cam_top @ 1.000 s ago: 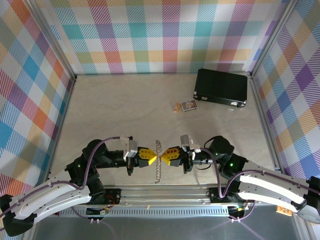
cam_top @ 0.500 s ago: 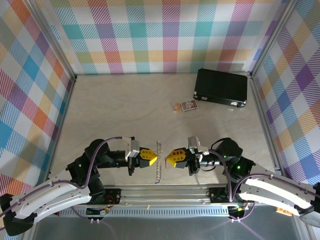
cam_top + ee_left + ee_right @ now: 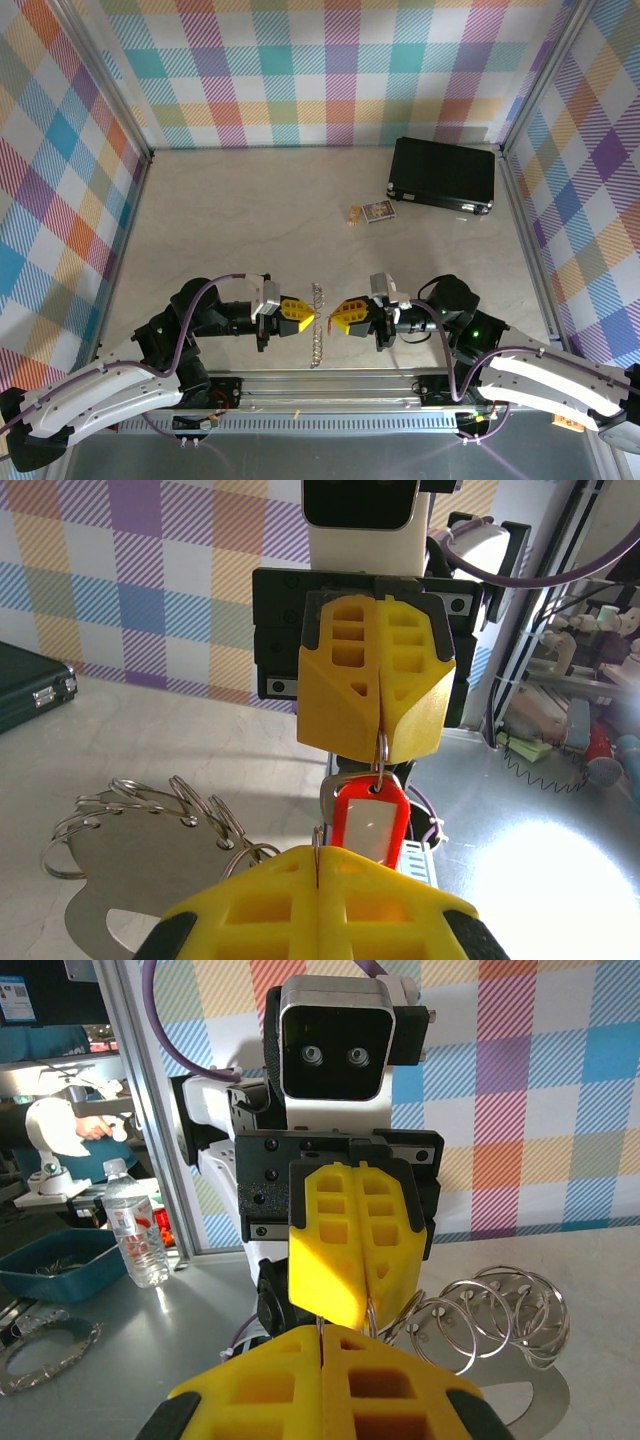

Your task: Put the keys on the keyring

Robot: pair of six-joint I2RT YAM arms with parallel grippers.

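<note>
the left tool has its yellow fingers pressed together. a thin wire loop comes out of their seam, and one of the split rings of the keyring runs in under them, so it looks clamped on that ring. the right tool faces it tip to tip, just beside it. its own yellow fingers are also together, pinching a small wire ring at the very tip. from that small ring the key hangs straight down, red plastic head toward the left wrist camera and a bit of silver metal showing behind it. the key sits in the narrow gap between the two tools, close under the right tool's fingertips.

the keyring hangs in the air between the tools, running toward and away from the arms. from the wrists it reads as a flat silver plate with a row of wire rings standing up along one edge.

further out, well apart from the tools, a small printed card lies toward the far right of the bench. a black case sits beyond it, against the plaid right wall.
</note>
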